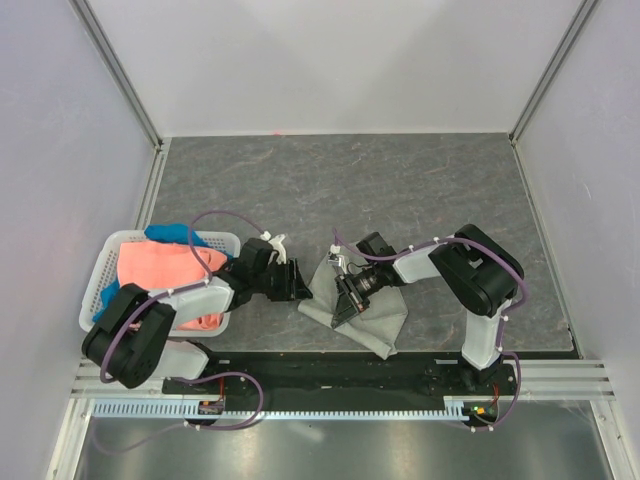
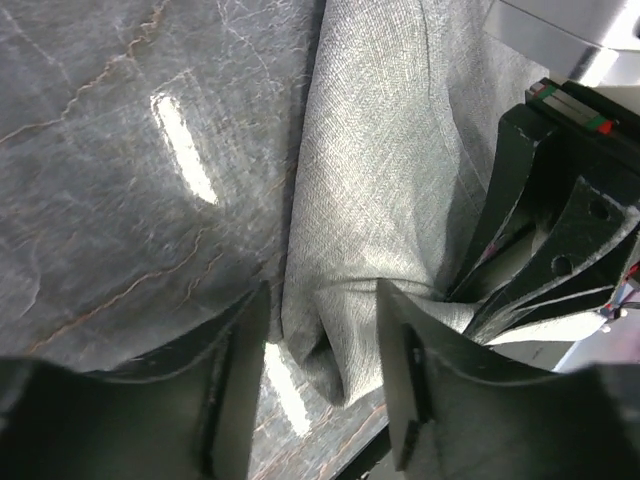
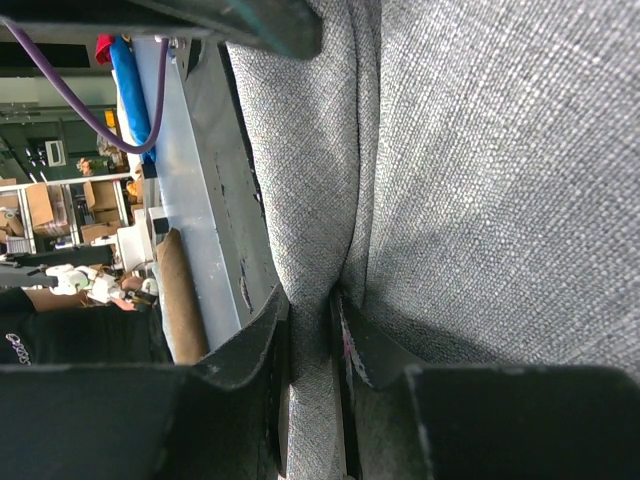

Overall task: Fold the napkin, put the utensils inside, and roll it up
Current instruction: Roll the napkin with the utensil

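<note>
The napkin [image 1: 372, 312] is seen partly rolled on the table [image 1: 420, 190], directly beneath the right hand [image 3: 312, 340]. A raised fold of the cloth is pinched tightly between that hand's nearly shut fingers. The cloth's edge on the far side from that hand is straddled by the left hand [image 2: 320, 350]. Its fingers are held apart, with a bump of fabric lying between them, unclamped. Left of the left hand, a white basket [image 1: 98, 285] is found, filled with a coral-orange cloth [image 1: 155, 270] and a blue cloth [image 1: 165, 233].

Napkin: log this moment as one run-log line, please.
light grey fabric napkin: partly rolled | right gripper: shut, pinching a fold | left gripper: open, astride adjacent fold
</note>
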Motion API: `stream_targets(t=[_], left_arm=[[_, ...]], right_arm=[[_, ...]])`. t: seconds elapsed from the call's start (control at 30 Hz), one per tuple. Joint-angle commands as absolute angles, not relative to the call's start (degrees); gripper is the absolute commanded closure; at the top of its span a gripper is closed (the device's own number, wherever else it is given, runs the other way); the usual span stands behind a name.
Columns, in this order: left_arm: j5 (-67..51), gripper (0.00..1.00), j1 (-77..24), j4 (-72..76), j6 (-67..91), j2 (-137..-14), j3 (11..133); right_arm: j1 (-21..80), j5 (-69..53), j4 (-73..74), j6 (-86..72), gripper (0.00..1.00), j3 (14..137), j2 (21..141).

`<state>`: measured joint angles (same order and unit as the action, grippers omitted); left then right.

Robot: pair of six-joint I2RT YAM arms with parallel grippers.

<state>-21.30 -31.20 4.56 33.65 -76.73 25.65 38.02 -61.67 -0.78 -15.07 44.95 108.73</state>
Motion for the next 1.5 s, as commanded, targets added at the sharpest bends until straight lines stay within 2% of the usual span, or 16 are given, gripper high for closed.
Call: stream_targets(t=[0.0,0.03,0.07,0.23,0.37,0.47,0.53,0.67,0.7,0.73,0.87,0.9,1.0,1.13,1.23,1.47], left_arm=[[-22.41,0.52,-31.11,3.78,34.28,-80.59,27.68],[-23.37,0.54,-31.11,3.43,34.19,-81.47,27.95],[-23.99,0.61,-31.11,3.43,34.02,-82.17,28.21],[-26.72,0.77,-31.29,3.08,33.75,-84.46,27.78],[-26.37,0.98,-31.2,0.97,32.08,-84.46,27.51],[-25.67,0.98,-31.2,0.35,31.64,-84.81,28.03],[-25.31,0.98,-31.2,-1.04,31.55,-84.64,28.12],[-24.17,0.98,-31.2,-1.14,31.55,-84.29,27.42],[-24.08,0.98,-31.2,-1.06,31.38,-84.29,27.42],[-24.08,0.98,-31.29,-0.97,31.38,-84.29,27.33],[-23.91,0.98,-31.29,-1.05,31.29,-84.64,27.68],[-23.82,0.98,-31.2,-1.05,31.2,-84.64,27.77],[-23.91,0.98,-31.2,-1.05,31.2,-84.73,27.86],[-23.82,0.98,-31.2,-1.14,31.2,-85.08,27.95],[-23.82,0.98,-31.2,-1.14,31.11,-85.43,28.04],[-24.08,0.98,-31.2,-1.41,31.11,-85.78,28.65]], right_arm=[[37.7,-54.76,1.76,-11.95,0.87,44.56,111.36],[37.71,-54.76,1.76,-11.95,0.88,44.73,111.53],[37.53,-54.67,1.67,-11.95,0.87,44.74,111.71],[37.27,-53.88,1.93,-11.87,0.87,45.52,111.8],[36.83,-53.26,2.81,-11.95,0.87,46.84,111.53],[36.74,-51.69,7.45,-10.64,0.82,48.86,110.05],[36.74,-48.54,10.09,-9.76,0.74,50.26,108.29],[36.74,-42.82,17.73,-8.35,0.66,52.9,101.53],[36.83,-41.67,18.71,-8.18,0.58,53.43,100.3],[36.91,-40.36,19.5,-8.17,0.54,54.22,99.07],[40.58,-31.49,22.32,-7.03,0.43,54.93,91.35],[42.17,-24.94,22.24,-6.6,0.4,54.58,89.58],[50.69,-7.39,21.54,-5.36,0.38,51.87,83.42],[63.07,10.14,19.6,-4.84,0.36,48.26,78.58],[69.05,16.93,19.16,-4.22,0.36,47.55,79.8],[73.3,18.72,15.82,-1.94,0.4,48.08,87.44]])
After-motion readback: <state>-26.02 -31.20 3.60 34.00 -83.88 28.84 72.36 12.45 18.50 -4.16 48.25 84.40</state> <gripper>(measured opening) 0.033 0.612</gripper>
